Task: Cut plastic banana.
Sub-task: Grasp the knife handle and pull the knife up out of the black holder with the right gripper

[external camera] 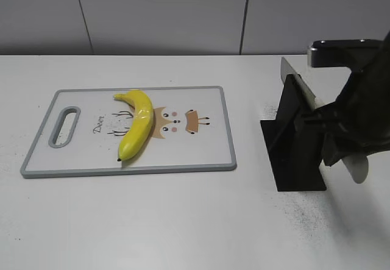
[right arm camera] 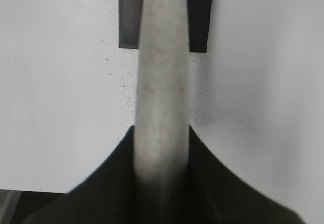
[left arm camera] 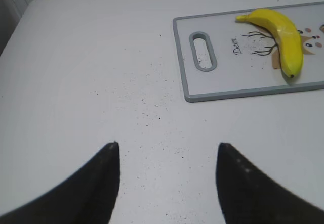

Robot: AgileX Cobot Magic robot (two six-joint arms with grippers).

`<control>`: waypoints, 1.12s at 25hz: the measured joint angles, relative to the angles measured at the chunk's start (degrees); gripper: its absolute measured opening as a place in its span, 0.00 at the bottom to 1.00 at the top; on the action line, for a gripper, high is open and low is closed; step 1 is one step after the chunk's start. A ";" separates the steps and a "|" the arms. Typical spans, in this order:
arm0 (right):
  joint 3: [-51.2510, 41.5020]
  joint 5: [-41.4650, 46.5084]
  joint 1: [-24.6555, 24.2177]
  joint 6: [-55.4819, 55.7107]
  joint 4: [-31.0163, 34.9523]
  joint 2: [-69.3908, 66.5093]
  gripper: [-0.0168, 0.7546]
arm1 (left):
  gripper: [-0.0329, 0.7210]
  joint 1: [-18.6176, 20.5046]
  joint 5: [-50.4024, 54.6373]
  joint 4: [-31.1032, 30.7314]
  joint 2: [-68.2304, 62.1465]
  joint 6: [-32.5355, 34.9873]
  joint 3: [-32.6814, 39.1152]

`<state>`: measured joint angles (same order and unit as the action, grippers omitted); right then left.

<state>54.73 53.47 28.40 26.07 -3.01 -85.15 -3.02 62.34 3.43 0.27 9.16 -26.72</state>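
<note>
The plastic banana is glossy yellow and lies on the cutting board, at about its middle; it also shows in the left wrist view. My right gripper is at the right, shut on the knife's cream handle. The knife sits in a black stand with its blade edge showing above. My left gripper is open and empty over bare table, in front of the board near its left end, and is out of the exterior view.
The board has a grey rim, a handle slot at its left end and a deer print. The black stand has a flat base on the white table. A grey wall runs behind.
</note>
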 joint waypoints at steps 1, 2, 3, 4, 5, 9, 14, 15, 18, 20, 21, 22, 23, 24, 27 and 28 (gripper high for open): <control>0.12 0.20 0.00 0.08 0.00 1.04 0.23 | 0.79 0.00 0.00 0.00 0.00 0.00 0.00; 0.30 0.28 0.00 0.23 0.00 1.91 0.23 | 0.79 0.00 0.00 0.00 0.00 0.00 0.00; 0.50 0.40 0.00 0.55 0.00 2.91 0.23 | 0.79 0.00 0.00 0.00 0.00 0.00 0.00; 1.00 0.49 0.00 0.75 0.00 3.83 0.23 | 0.79 0.00 0.00 0.00 0.00 0.00 0.00; 1.50 0.49 0.00 0.96 -0.06 4.59 0.23 | 0.79 0.00 0.00 0.00 0.00 0.00 0.00; 4.45 1.53 0.06 0.96 -0.74 6.90 0.23 | 0.79 0.00 0.00 0.00 0.00 0.00 0.00; 9.19 3.77 0.10 0.57 -3.24 7.18 0.23 | 0.79 0.00 0.00 0.00 0.00 0.00 0.00; 10.15 3.77 0.10 -1.24 -3.50 7.18 0.23 | 0.79 0.00 -0.07 0.00 0.00 0.00 0.00; 13.00 4.21 0.10 -7.68 -3.66 6.95 0.23 | 0.79 0.00 -0.90 0.00 -0.22 0.00 -0.44; 15.42 4.83 -0.32 -11.06 -3.71 5.77 0.23 | 0.79 0.00 -2.30 0.00 -2.14 0.12 -1.08; 16.51 5.11 -0.45 -12.85 -3.71 4.65 0.23 | 0.79 0.00 -3.50 0.18 -3.85 0.32 -1.33; 17.92 5.34 -0.45 -14.84 -3.77 3.53 0.23 | 0.79 0.00 -4.66 0.46 -5.92 0.79 -1.61; 19.42 5.49 -0.45 -16.68 -3.77 1.97 0.23 | 0.79 0.00 -6.35 0.89 -7.79 1.65 -1.87; 20.80 5.78 -0.47 -19.14 -3.63 0.20 0.23 | 0.79 0.00 -7.94 1.38 -10.28 2.65 -2.20; 26.06 8.12 -0.47 -26.59 -2.27 -5.28 0.23 | 0.79 0.00 -12.76 2.41 -18.32 5.98 -3.35; 27.98 9.03 -0.47 -29.06 -1.52 -7.25 0.23 | 0.79 0.00 -14.31 2.84 -21.40 7.18 -3.77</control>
<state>82.71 62.51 27.92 -2.99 -4.53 -92.40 -3.02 48.02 6.26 -21.13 16.34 -30.49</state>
